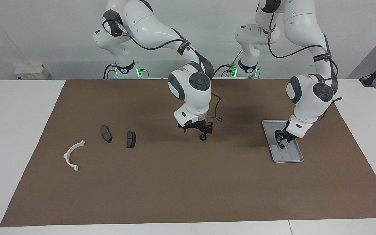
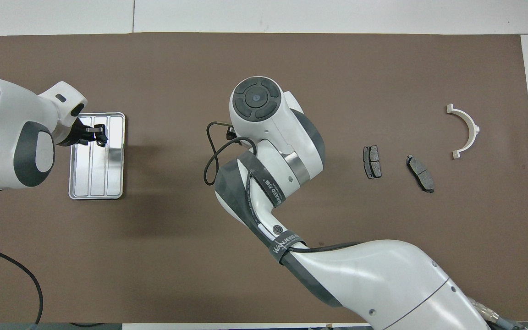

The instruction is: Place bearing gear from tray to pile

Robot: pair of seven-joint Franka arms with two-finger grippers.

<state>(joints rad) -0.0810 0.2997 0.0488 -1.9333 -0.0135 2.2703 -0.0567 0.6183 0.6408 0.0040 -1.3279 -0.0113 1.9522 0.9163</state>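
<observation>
No bearing gear can be seen in the tray (image 1: 297, 160), toward the left arm's end of the bench (image 1: 188, 189). The left pincer (image 1: 282, 141) is lowered over it, but whether it is open or closed cannot be told. The right pincer (image 1: 204, 132) hangs low over the middle of the bench, between tray and pile, seemingly stationed for a handover. A dark round shape shows at its tip, and the pincer's state cannot be told either. The pile, two brake pads (image 1: 106, 133) and a white arc (image 1: 70, 156), lies well apart toward the right arm's end.
</observation>
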